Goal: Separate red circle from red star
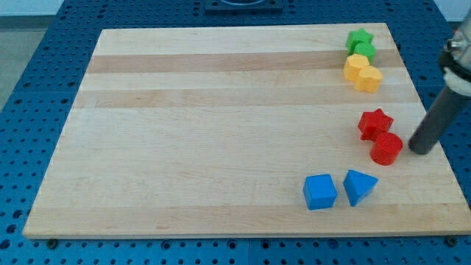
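Taking the red star (pixel 375 123) as the marker, the blue cube (pixel 319 191) lies below it and to the view's left, with the blue triangle (pixel 359 185) just beside the cube on the view's right. The red circle (pixel 386 149) touches the star's lower right edge. Above the star sit two yellow blocks (pixel 362 72), and above those two green blocks (pixel 360 43), all on the wooden board (pixel 206 132). My tip (pixel 421 150), a bare rod that grips nothing, stands just right of the circle, apart from it.
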Robot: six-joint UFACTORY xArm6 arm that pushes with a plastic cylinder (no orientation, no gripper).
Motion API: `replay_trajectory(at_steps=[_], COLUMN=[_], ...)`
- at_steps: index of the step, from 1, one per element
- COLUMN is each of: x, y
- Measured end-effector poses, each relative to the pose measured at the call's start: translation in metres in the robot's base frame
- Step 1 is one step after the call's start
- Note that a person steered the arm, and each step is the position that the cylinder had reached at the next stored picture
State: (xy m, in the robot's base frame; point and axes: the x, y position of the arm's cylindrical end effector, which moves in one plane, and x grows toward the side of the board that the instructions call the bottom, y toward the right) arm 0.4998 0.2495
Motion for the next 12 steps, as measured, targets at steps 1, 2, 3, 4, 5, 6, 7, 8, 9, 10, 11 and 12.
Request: replay_trajectory(at_steps=[1,2,3,4,5,6,7,8,9,10,11,12], x=[0.009,0.019,0.031,0.039,0.032,-0.001,-0.007,0.017,0.035,0.035,0.014,-0.003], y=[-0.025,-0.028,-0.031,-0.045,-0.094,-0.136,-0.146,-0.139,-0.103,-0.040,-0.026,-0.063])
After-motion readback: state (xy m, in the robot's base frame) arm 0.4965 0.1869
